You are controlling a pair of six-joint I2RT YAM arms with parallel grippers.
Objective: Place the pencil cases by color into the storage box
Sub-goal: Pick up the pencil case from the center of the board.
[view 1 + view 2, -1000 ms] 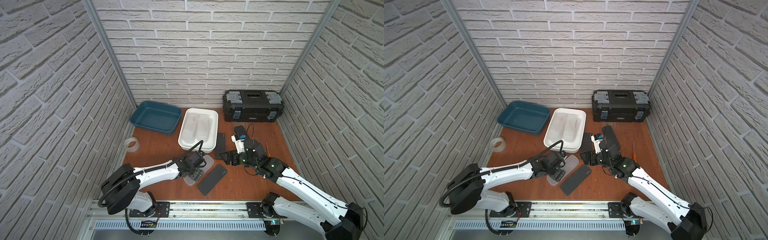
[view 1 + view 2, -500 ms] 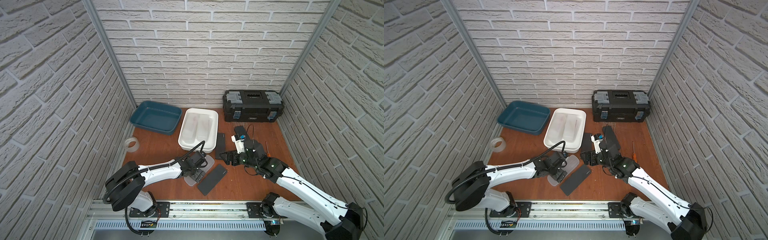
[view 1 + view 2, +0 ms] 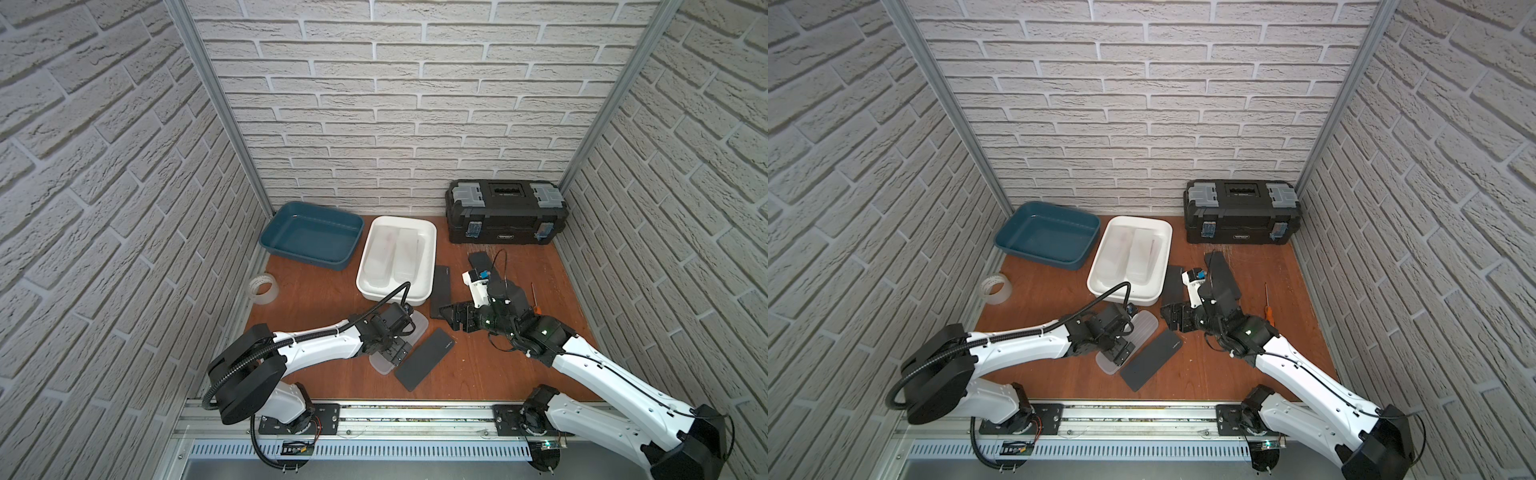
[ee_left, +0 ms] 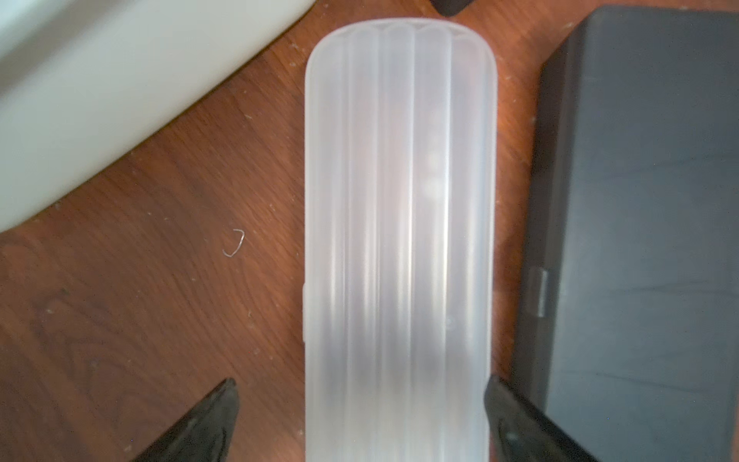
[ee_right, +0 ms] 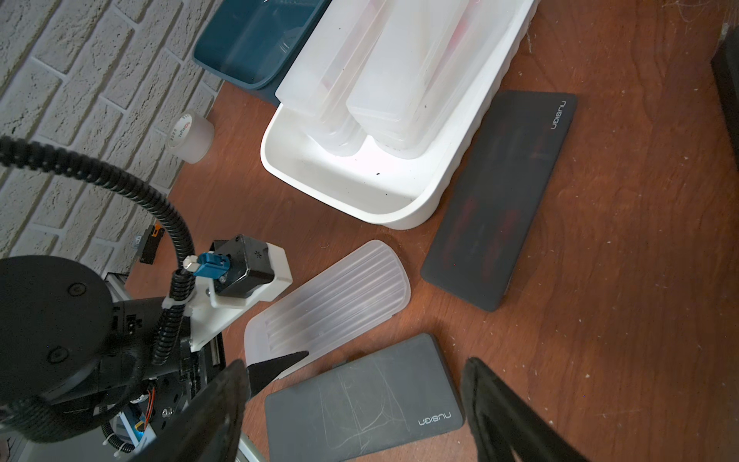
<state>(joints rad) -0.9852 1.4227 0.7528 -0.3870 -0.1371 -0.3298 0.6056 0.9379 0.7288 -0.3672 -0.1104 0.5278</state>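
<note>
The brown tabletop (image 3: 478, 374) carries everything. The black toolbox (image 3: 505, 212) stands at the far wall, well beyond the right end effector (image 3: 455, 319). The blue tray (image 3: 306, 260) sits well beyond the left end effector (image 3: 394, 352), and the white storage box (image 3: 390, 296) is nearer, just past it, with two frosted pencil cases (image 5: 332, 80) lying side by side inside. One black pencil case (image 3: 424, 359) lies flat just beside the left end effector, and another black case (image 3: 441, 291) lies against the white box's side, close to the right end effector. The left end effector's fingers (image 4: 208, 416) stand apart, straddling one end of a frosted case (image 4: 400, 240) that lies flat on the tabletop, not clamped. The right end effector's fingers are also apart, with nothing between them. A clear tape roll (image 3: 264, 289) stands well off from the left end effector, and a small orange-handled screwdriver (image 3: 535, 297) lies near the right arm.
</note>
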